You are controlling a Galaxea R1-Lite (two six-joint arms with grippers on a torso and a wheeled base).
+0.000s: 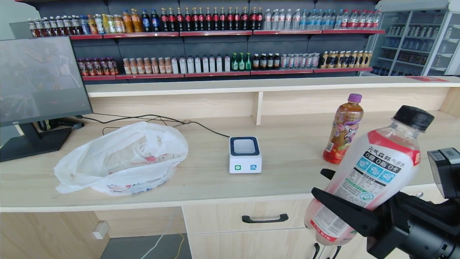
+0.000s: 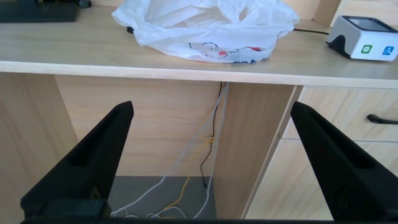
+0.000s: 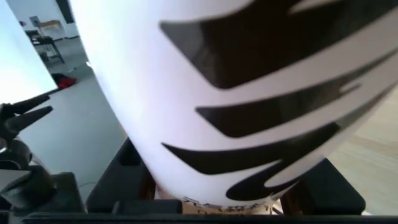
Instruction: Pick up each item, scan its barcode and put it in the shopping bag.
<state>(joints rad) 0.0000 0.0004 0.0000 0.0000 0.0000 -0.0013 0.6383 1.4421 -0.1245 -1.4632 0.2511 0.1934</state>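
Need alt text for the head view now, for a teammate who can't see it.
The right gripper holds a pale pink bottle, tilted, in the right foreground. On the counter sit a white shopping bag left, a scanner centre, an orange bottle right.

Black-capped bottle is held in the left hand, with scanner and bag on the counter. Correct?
Not quite. The black-capped bottle is held in the right hand, not the left, as the head view shows. The left hand is open and empty in the left wrist view. The scanner and bag are on the counter, as you said.
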